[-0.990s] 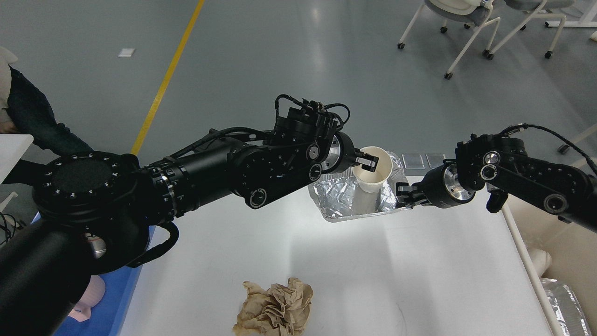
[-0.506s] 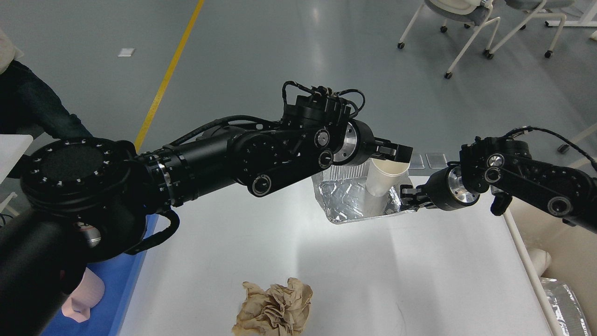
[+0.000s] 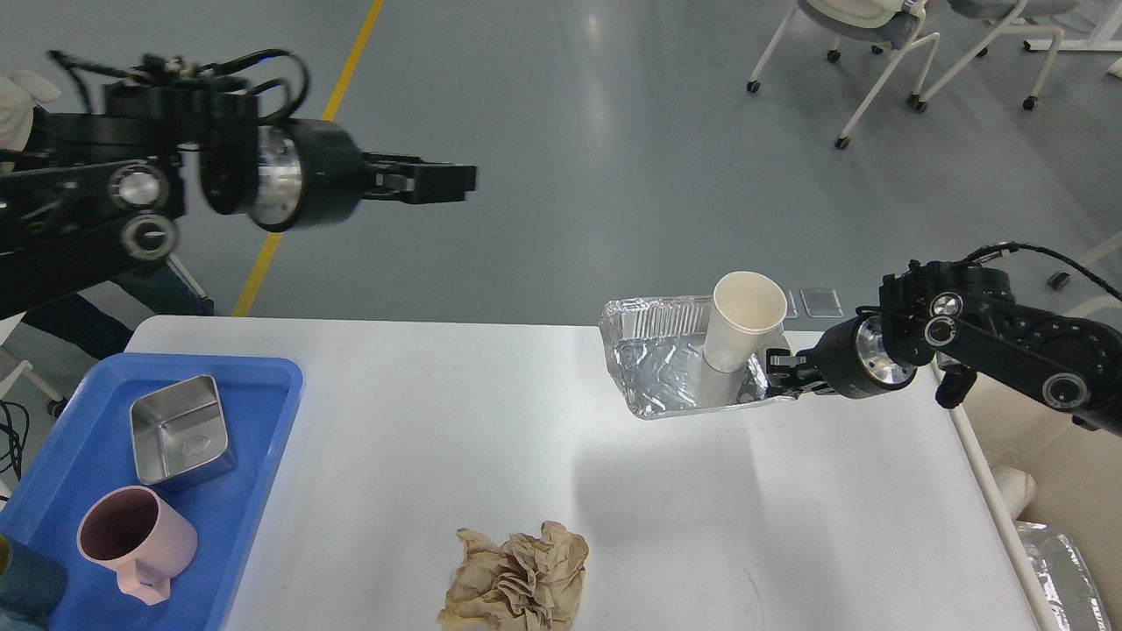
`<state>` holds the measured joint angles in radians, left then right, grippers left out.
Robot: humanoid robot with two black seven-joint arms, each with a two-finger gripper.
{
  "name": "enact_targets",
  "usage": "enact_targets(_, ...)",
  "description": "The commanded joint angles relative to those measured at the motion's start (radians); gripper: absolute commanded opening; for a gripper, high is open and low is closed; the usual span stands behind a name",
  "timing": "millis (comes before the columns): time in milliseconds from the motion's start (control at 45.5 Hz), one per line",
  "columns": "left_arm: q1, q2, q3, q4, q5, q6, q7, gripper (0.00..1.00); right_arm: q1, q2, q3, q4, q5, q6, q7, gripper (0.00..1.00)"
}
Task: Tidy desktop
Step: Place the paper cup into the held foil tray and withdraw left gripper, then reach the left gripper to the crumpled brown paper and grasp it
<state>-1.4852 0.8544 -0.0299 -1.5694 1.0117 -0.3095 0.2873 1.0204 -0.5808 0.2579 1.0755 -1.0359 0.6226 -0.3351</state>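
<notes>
A crumpled brown paper wad (image 3: 515,577) lies at the near edge of the desktop (image 3: 491,438), well apart from both grippers. Far below the left gripper (image 3: 438,180), a blue tray (image 3: 254,456) holds a pink mug (image 3: 131,539) and a steel box (image 3: 180,429). The right gripper (image 3: 783,375) clamps the rim of a foil tray (image 3: 653,372), a white paper cup (image 3: 741,320) leaning just beside its jaws. The left jaws look closed on nothing, raised over the floor.

Counted on one desktop (image 3: 543,456): one foil tray (image 3: 653,372), one paper cup (image 3: 743,320), one crumpled paper ball (image 3: 515,578), one blue tray (image 3: 254,421), one metal dish (image 3: 180,429), one pink mug (image 3: 131,539). Two grippers, left (image 3: 438,180) and right (image 3: 778,374), are seen.
</notes>
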Motion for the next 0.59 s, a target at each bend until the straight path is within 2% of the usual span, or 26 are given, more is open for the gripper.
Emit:
enact_targets(0, 0.098, 0.228, 0.002, -0.103, 0.002, 0.036, 0.003, 0.92, 0.0, 0.006, -0.002, -0.002, -0.001, -0.001, -0.001, 0.0)
enact_targets(132, 0.239, 0.38, 0.002, -0.158, 0.002, 0.161, -0.004, 0.92, 0.0, 0.004, -0.003, -0.002, -0.001, -0.001, -0.001, 0.0)
enact_targets(264, 0.374, 0.524, 0.001, -0.193, 0.002, 0.185, -0.02, 0.92, 0.0, -0.001, -0.005, 0.0, -0.001, -0.001, -0.001, 0.0)
enact_targets(418, 0.489, 0.617, 0.004, -0.193, -0.002, 0.245, -0.076, 0.92, -0.008, 0.004, -0.006, 0.0, -0.004, -0.001, -0.001, 0.0)
enact_targets(572, 0.634, 0.629, 0.004, -0.192, -0.001, 0.325, -0.112, 0.93, -0.011, 0.004, -0.005, 0.0, -0.006, -0.001, -0.001, 0.0)
